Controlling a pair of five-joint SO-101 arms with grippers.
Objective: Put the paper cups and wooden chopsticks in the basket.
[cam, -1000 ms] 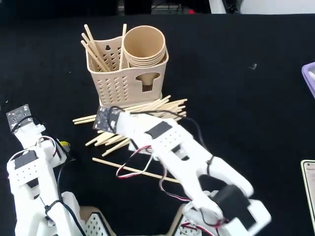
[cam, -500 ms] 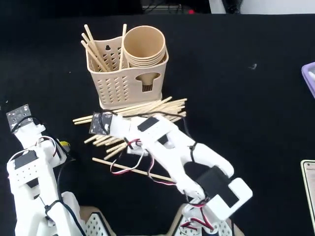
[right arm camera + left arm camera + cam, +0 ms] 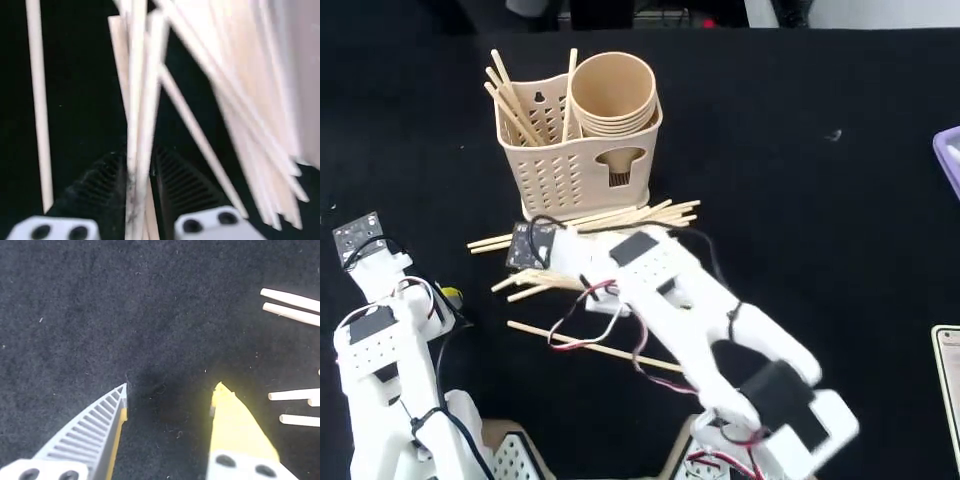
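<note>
Loose wooden chopsticks (image 3: 630, 215) lie heaped on the tabletop (image 3: 820, 250), just in front of the basket (image 3: 570, 170). My right gripper (image 3: 139, 160) sits at the heap's near side. It is closed on a few clamped sticks (image 3: 136, 115) that run out between its fingers; I cannot tell the exact count.

The basket stands upright. In the high view, stacked paper cups (image 3: 612, 95) fill its right compartment and several standing chopsticks (image 3: 510, 95) lean in the left one. A lone chopstick (image 3: 582, 343) lies apart from the heap, nearer the arm bases, and passes under my right arm.

My left gripper (image 3: 171, 386) is low over bare tabletop with jaws apart, holding nothing. Some chopstick ends (image 3: 295, 395) lie just beside its yellow finger.
</note>
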